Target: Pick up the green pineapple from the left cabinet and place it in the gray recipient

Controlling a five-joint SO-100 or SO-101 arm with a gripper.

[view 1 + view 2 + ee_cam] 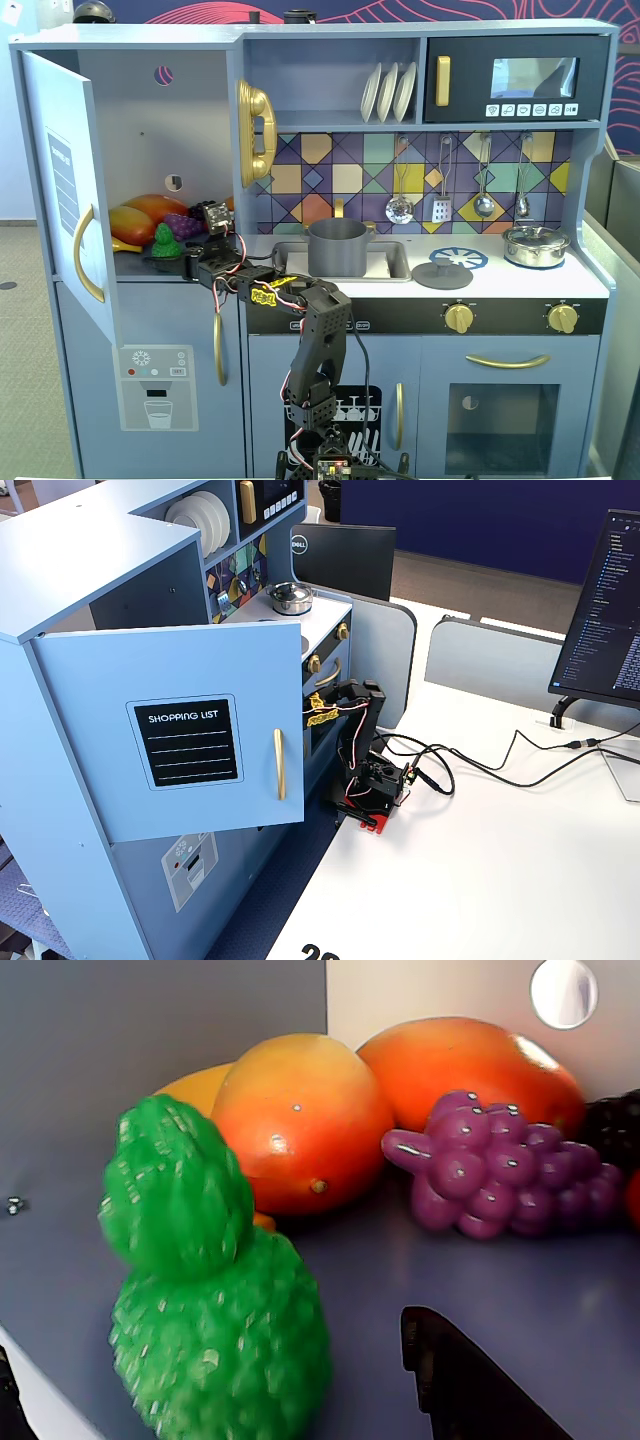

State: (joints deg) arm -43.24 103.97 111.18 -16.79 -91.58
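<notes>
We see the green pineapple [164, 241] standing upright, leafy top up, on the left cabinet [140, 120] shelf, our gripper [192, 256] beside it, grip unclear, the door reading "SHOPPING LIST".

Bright green pineapple [210, 1330], bumpy and glossy, low at the wrist view's left edge; behind it orange-red mangoes [300, 1120] shading to yellow, and a purple grape bunch [500, 1165]; the left cabinet [130, 110] is blue-gray, gold handle [85, 255] on its door; dark gray recipient [337, 247] before a backsplash [330, 175] of purple, yellow, teal and orange octagons and squares; black microwave [515, 78] at the top right corner.
</notes>
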